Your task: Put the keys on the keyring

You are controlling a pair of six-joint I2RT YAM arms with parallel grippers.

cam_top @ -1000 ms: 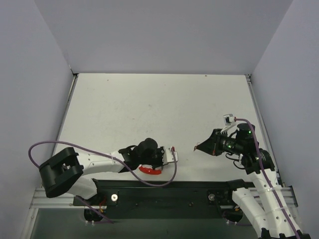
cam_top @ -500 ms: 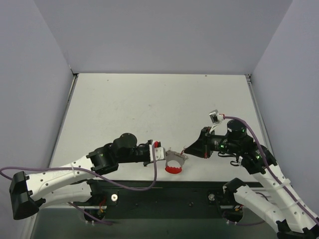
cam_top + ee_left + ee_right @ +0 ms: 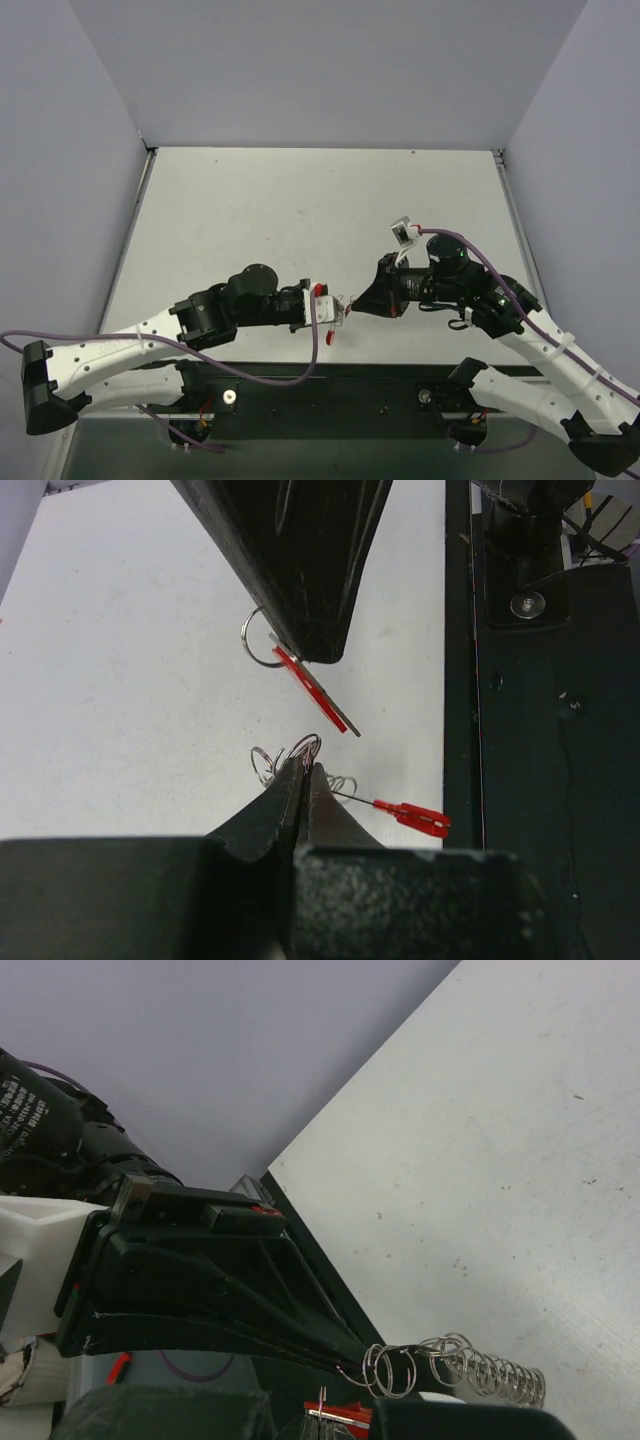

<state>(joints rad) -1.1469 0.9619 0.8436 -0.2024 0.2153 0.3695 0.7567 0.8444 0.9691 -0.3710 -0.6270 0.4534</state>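
Silvery coiled chain with a curved red band, the keyring (image 3: pixel 330 334) is hanging over the 6 o'clock edge of the pale grey desk (image 3: pixel 300 200) from the left tool (image 3: pixel 338 311), which is meeting the right tool (image 3: pixel 358 303) tip to tip.

From the left wrist, the left tool (image 3: pixel 303 772), fingers together, is clamping the keyring (image 3: pixel 410 816) by its coils. At 12 o'clock the right tool (image 3: pixel 312 650), also closed, is pinching the tiny red-headed silver metal key (image 3: pixel 315 690).

From the right wrist, the keyring (image 3: pixel 470 1368) is glinting at 5 o'clock.

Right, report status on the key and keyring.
Left end effector shut on keyring; right end effector shut on key. Key near keyring, not threaded. Nothing between them.
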